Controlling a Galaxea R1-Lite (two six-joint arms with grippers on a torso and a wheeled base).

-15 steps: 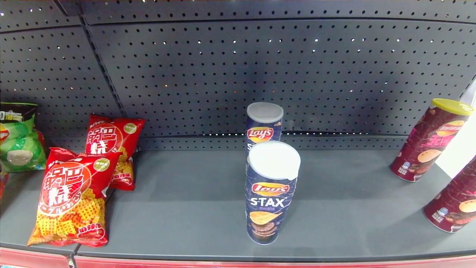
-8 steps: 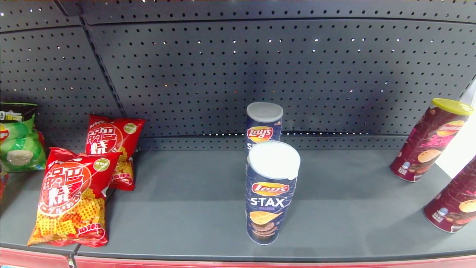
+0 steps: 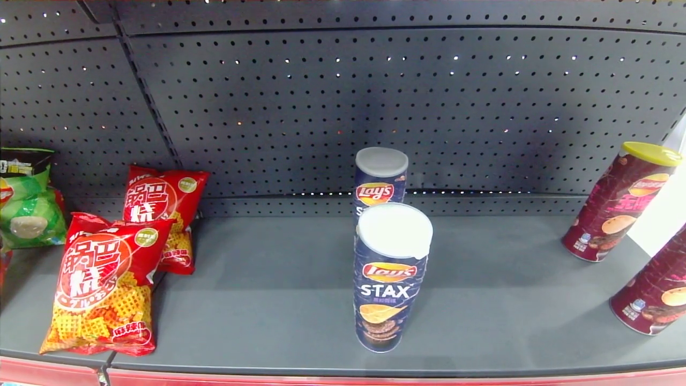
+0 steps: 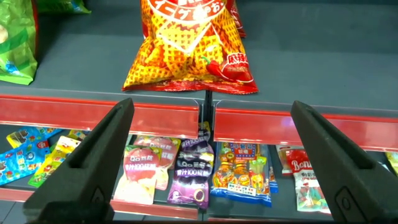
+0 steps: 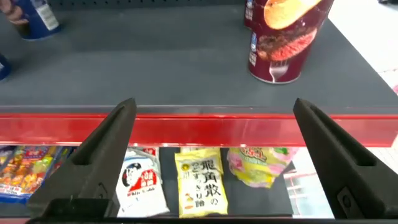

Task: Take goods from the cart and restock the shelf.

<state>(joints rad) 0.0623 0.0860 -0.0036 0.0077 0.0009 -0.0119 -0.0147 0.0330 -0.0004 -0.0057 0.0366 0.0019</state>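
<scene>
On shelf [image 3: 268,300], rear blue can [image 3: 381,177] half hidden, maroon can [image 3: 654,300] cropped

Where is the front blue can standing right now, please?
The front blue can stands upright in the head view's middle, on the shelf, directly before the second blue can.
</scene>
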